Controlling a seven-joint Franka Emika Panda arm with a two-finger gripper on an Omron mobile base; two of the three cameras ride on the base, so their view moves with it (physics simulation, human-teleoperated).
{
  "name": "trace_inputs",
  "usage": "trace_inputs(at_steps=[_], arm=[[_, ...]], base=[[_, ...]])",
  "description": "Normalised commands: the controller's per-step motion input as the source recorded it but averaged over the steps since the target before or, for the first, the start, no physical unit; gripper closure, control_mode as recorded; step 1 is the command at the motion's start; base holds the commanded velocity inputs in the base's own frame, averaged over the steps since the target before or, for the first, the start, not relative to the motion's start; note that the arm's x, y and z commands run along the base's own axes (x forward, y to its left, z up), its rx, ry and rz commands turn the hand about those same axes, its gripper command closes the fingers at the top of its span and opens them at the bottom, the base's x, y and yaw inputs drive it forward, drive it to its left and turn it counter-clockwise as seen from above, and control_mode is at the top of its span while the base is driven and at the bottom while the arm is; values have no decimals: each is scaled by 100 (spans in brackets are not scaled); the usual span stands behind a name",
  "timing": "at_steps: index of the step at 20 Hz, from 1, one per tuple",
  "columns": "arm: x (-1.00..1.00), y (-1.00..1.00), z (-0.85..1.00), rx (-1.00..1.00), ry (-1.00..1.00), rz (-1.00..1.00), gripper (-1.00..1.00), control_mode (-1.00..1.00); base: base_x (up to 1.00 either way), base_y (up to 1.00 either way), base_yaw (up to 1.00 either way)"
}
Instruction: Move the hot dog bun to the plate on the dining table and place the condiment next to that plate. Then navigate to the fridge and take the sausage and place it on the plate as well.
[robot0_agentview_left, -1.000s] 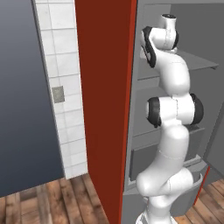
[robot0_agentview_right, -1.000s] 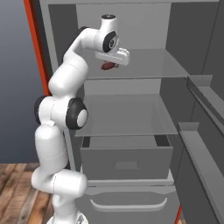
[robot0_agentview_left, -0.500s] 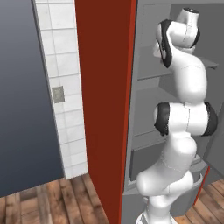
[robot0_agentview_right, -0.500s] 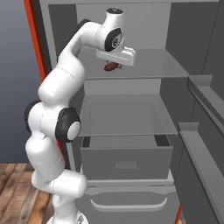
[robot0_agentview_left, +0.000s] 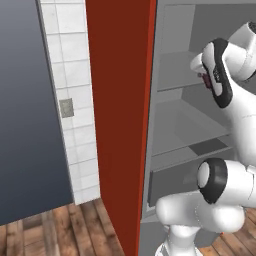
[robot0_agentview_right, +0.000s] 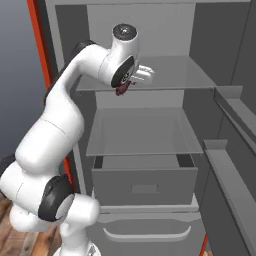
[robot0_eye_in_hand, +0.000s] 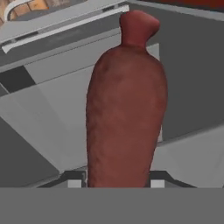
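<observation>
White tiled wall (robot0_agentview_left: 67, 85), dark grey panel (robot0_agentview_left: 25, 110), wooden floor (robot0_agentview_left: 60, 232).

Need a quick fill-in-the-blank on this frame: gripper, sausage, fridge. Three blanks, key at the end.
1. The gripper is shut on the ____.
2. The sausage is dark red-____ in colour.
3. The arm draws back out of the open fridge, whose shelves are ____ in colour.

Missing words: sausage; brown; grey

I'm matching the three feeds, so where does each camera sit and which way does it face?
Left base view: behind the arm's left, facing the fridge; arm at right.
Right base view: behind its right, facing the shelves; arm at left.
Hand view: on the hand, looking along the tool at the sausage.
Shared: sausage, fridge interior.
</observation>
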Motion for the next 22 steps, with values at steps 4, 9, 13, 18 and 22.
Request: trace_inputs(at_steps=[4,9,13,18,22], arm=[[-100,0,19,-1,-15,2,100,-100],[-100,0,49,0,-1,0,100,-100],[-100,0,44,-1,0,0,100,-100],[-81,25,13,-9,18,0,100,-100],[-50,34,0,-10,19,0,100,100]], base=[[0,0,0],[0,0,0],[0,0,0],[0,0,0],[-19,8,0]])
